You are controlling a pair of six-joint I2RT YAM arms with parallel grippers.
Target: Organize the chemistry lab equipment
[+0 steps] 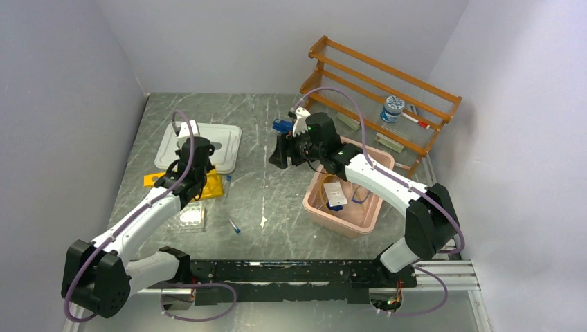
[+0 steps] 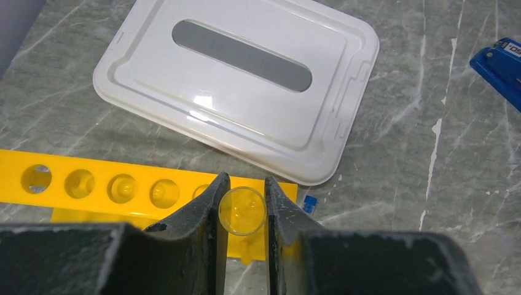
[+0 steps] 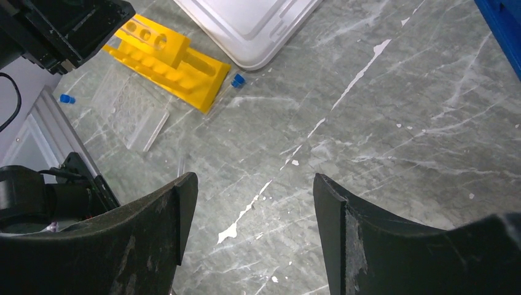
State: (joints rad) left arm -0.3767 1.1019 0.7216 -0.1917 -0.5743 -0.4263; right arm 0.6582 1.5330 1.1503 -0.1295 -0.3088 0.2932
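My left gripper [image 2: 245, 180] is shut on a small clear tube [image 2: 242, 211], seen end-on, right over the end hole of the yellow tube rack [image 2: 98, 184]. From above, the left gripper [image 1: 192, 166] hangs over that rack [image 1: 214, 185]. A small blue cap [image 2: 309, 203] lies by the rack's corner. A blue-capped tube [image 1: 234, 226] lies loose on the table. My right gripper [image 3: 252, 184] is open and empty above bare table; in the top view the right gripper [image 1: 279, 153] is at table centre. The pink bin [image 1: 313, 207] holds a white packet [image 1: 334, 191] and goggles [image 1: 360, 197].
A white lid [image 1: 220, 144] lies behind the yellow rack, and a clear well plate [image 1: 192, 216] lies in front of it. A blue stapler [image 1: 282, 125] sits behind the right gripper. The wooden shelf [image 1: 415, 88] at back right carries a blue-capped bottle [image 1: 393, 108].
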